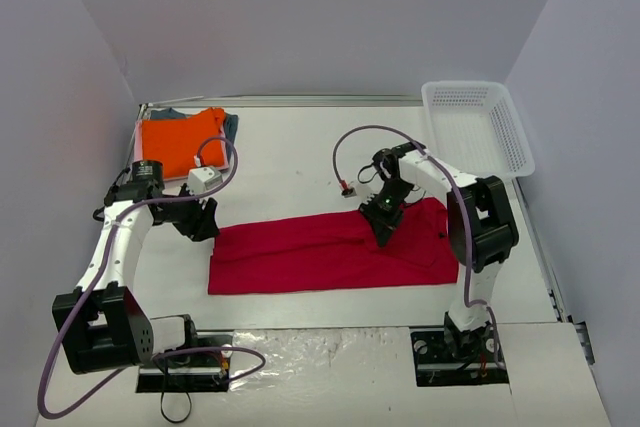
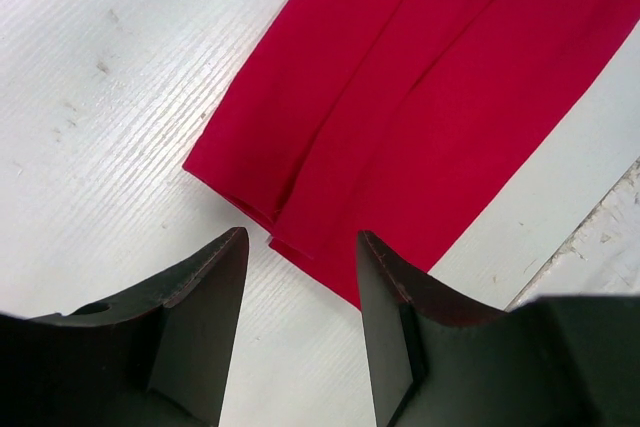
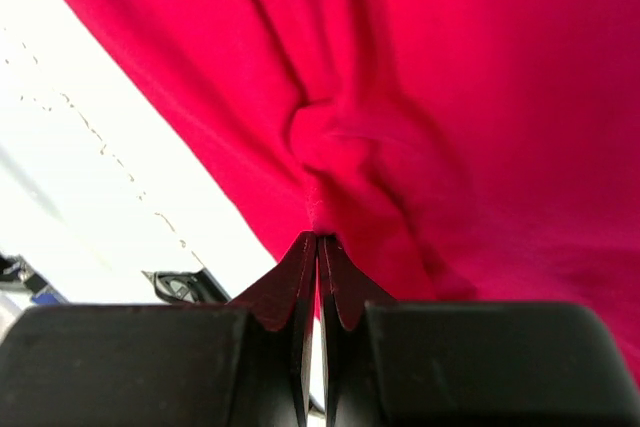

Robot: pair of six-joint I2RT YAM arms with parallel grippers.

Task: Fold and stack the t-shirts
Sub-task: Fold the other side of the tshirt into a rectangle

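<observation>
The large crimson-red cloth t-shirt (image 1: 320,252) lies across the middle of the white surface (image 1: 290,172), already folded lengthwise into a long strip running left to right. The step in hand looks like the crosswise fold.

The right tool (image 3: 318,239) is closed tight at the strip's right part. Cloth puckers up to its tips, so it appears to have a pinch of the shirt. The left tool (image 2: 302,239) hangs about half open just off the strip's left end, holding nothing.

The next move probably calls for the left tool to take the left end, or for the right one to carry its pinch over leftward, keeping the layers aligned.

A bright orange folded t-shirt (image 1: 180,142) tops the stack at the far left, with a grey-blue shirt (image 1: 231,125) peeking out beneath. Anything lower is hidden. How many layers the right tool has caught cannot be told. A white plastic mesh basket (image 1: 520,142) sits at the far right.
</observation>
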